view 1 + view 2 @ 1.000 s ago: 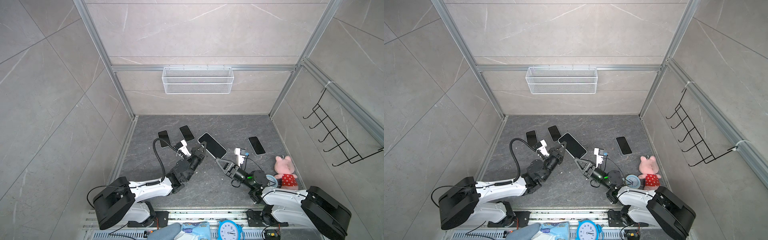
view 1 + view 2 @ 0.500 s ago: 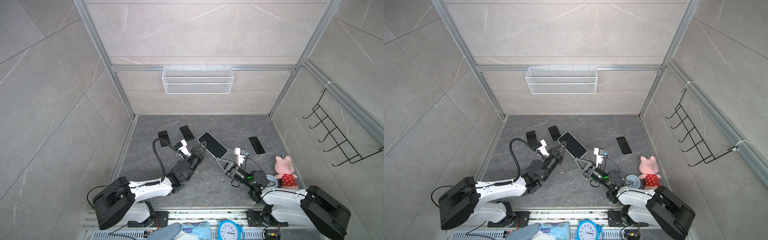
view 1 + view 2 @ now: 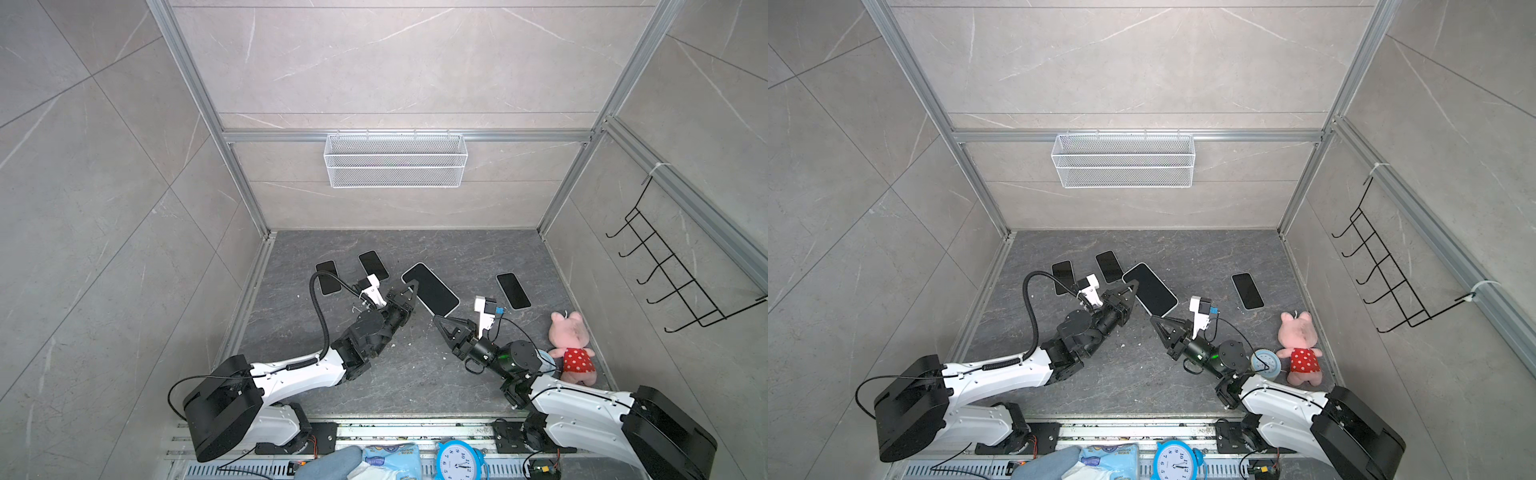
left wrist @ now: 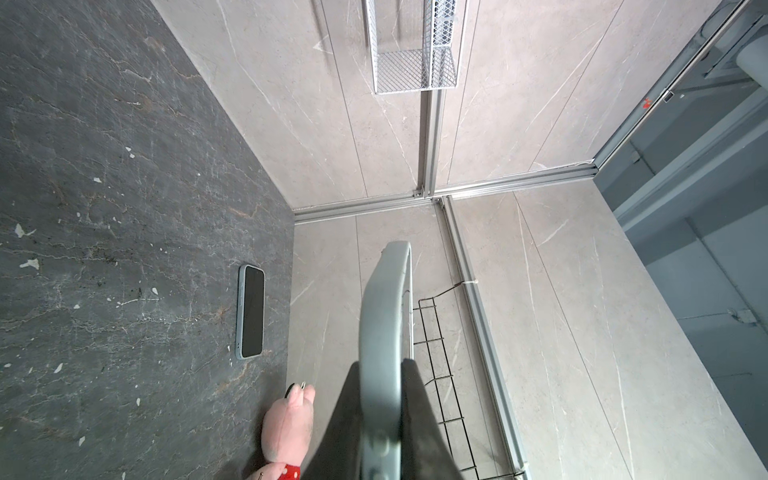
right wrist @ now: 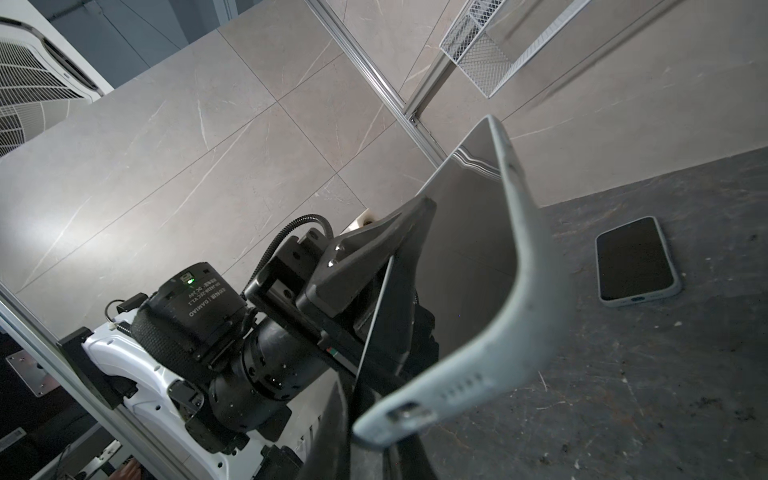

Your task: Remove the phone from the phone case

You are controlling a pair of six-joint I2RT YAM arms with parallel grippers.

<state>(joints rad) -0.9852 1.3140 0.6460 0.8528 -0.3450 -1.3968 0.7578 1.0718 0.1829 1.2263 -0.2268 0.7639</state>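
A black-screened phone [image 3: 430,289] in a pale grey-blue phone case [image 5: 523,257] hangs tilted above the dark floor, seen in both top views [image 3: 1150,289]. My left gripper [image 3: 409,291] is shut on the case's long left edge; the grey rim [image 4: 384,299] runs between its two dark fingers [image 4: 381,365]. My right gripper [image 3: 437,319] comes from below right. Its jaws are shut at the case's bottom corner [image 5: 370,424], beside the charging port. The phone sits fully inside the case.
Three more cased phones lie flat on the floor [image 3: 326,277] [image 3: 374,265] [image 3: 513,291]. A pink plush pig [image 3: 571,347] lies by the right wall. A wire basket [image 3: 395,160] hangs on the back wall, and a black hook rack [image 3: 673,282] on the right wall.
My right gripper's jaws have come together at the case's bottom corner. The left gripper, both arms and the held phone stay almost where they were.
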